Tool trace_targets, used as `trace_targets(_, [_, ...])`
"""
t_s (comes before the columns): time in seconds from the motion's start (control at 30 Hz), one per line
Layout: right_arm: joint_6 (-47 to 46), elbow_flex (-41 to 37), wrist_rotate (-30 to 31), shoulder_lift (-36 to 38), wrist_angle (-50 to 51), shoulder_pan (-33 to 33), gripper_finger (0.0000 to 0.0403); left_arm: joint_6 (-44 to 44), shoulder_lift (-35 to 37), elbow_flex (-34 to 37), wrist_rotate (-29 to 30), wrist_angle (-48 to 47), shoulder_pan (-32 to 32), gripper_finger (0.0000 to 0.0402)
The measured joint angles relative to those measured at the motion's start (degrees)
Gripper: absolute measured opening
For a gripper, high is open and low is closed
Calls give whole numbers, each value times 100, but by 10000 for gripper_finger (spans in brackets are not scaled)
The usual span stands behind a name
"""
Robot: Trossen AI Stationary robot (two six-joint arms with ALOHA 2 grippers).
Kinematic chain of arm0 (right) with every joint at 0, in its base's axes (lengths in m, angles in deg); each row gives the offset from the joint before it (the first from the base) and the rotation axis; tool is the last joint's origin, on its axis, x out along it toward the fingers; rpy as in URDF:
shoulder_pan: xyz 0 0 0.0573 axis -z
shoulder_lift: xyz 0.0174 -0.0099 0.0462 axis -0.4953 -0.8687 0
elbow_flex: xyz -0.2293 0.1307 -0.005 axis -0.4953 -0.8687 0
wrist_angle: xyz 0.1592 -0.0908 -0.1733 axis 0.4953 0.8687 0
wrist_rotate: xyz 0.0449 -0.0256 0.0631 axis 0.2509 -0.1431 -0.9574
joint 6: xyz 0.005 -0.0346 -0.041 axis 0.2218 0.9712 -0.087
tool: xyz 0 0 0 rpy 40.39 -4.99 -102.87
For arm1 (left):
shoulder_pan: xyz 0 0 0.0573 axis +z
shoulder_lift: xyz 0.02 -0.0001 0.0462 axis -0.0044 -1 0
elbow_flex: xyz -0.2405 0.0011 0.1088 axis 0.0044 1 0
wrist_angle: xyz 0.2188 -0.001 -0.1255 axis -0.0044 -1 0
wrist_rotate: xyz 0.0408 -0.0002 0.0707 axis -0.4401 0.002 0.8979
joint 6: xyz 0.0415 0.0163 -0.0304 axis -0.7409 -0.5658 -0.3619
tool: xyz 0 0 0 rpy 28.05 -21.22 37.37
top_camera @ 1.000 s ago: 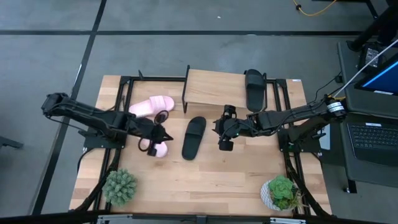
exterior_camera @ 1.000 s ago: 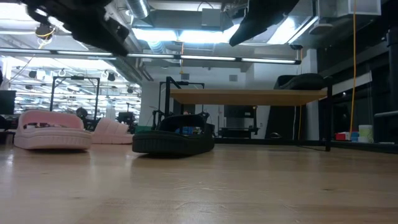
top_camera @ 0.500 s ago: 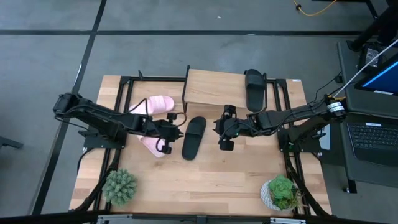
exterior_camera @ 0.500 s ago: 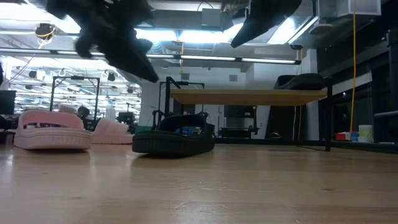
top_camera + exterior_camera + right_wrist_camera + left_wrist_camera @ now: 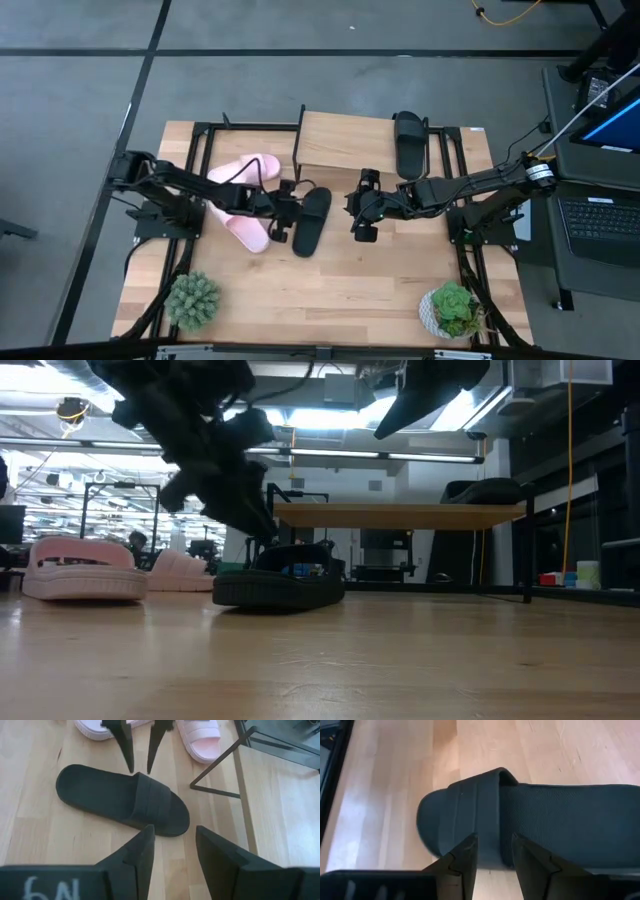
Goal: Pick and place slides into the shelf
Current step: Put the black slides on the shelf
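A black slide (image 5: 311, 220) lies sole down on the table in front of the shelf (image 5: 345, 145). My left gripper (image 5: 290, 208) stands open at its left side. In the left wrist view its fingers (image 5: 470, 857) stand apart over the near edge of the wide strap (image 5: 480, 815); I cannot tell whether they touch it. My right gripper (image 5: 357, 215) hangs open in the air to the slide's right, with nothing between its fingers (image 5: 145, 850). Two pink slides (image 5: 250, 170) (image 5: 245, 232) lie at the left. A second black slide (image 5: 410, 143) lies at the shelf's right end.
Two potted plants stand at the near corners, one on the left (image 5: 193, 300) and one on the right (image 5: 452, 308). The shelf's black side frame (image 5: 220, 765) stands just beyond the black slide. Bare tabletop (image 5: 330, 290) lies between the plants.
My left gripper has gone from above the near pink slide toward the table's right edge and down, to the black slide's left side. Its fingers met in a point a second ago and now stand apart. The slides have kept their places.
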Motion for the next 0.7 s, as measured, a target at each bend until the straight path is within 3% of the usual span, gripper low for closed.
trace_targets(0.23, [-55, 1, 0, 0, -2, 0, 145, -386, -467, 0, 1, 390, 0, 106])
trace_targets(0.7, [-146, 2, 0, 0, -2, 0, 145, -393, -520, 2, 347, 482, 53, 86])
